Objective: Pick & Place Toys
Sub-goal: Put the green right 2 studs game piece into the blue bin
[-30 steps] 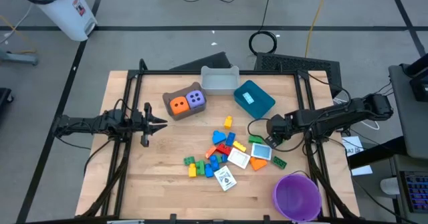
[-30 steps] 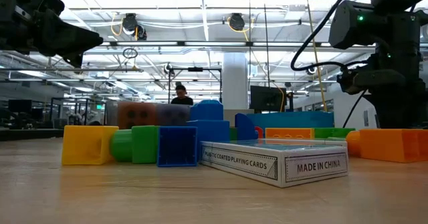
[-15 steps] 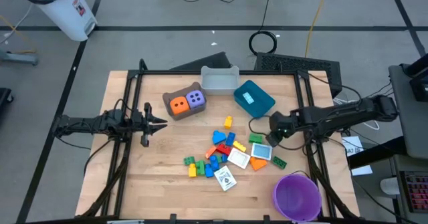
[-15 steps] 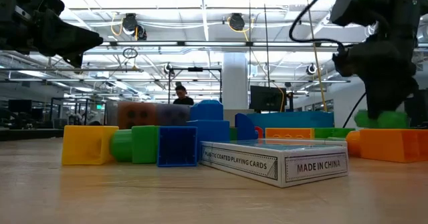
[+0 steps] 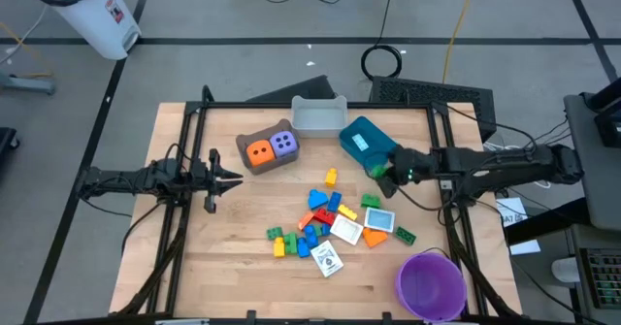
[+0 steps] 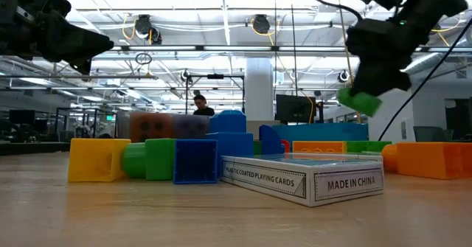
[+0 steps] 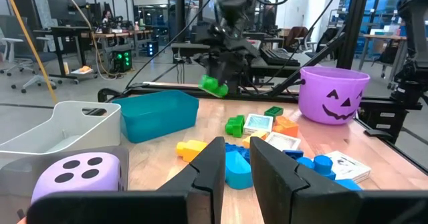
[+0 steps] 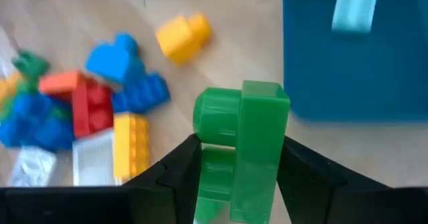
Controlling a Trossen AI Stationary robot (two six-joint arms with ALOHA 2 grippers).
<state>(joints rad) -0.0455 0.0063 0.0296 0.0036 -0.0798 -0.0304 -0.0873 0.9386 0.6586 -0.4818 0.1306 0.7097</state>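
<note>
**One green brick in the air, bin right beside it**

You've got the right gripper (image 5: 384, 169) clamped on a green brick (image 8: 242, 150), lifted clear of the table just right of centre in the high view. It sits at the lower corner of the blue bin (image 5: 369, 142), so my read is the brick goes in there. The grip is across the brick's body, studs sticking out sideways, which should let it drop clean.

Left gripper (image 5: 236, 178) waits at the left of the frame, fingers nearly together, holding nothing.

Remaining toys: the pile of bricks (image 5: 315, 220) and white cards (image 5: 347, 230) sits low centre; the orange die (image 5: 258, 151) and purple die (image 5: 283, 144) rest in the brown bin (image 5: 246, 163), upper left of the pile. The grey bin (image 5: 318, 115) is at the top centre, the purple bowl (image 5: 429, 284) bottom right.

Surface is a pale wood table (image 5: 233, 257) in a black frame. Room behind is an open lab with ceiling lights and desks; a person (image 6: 199, 105) stands far back.
</note>
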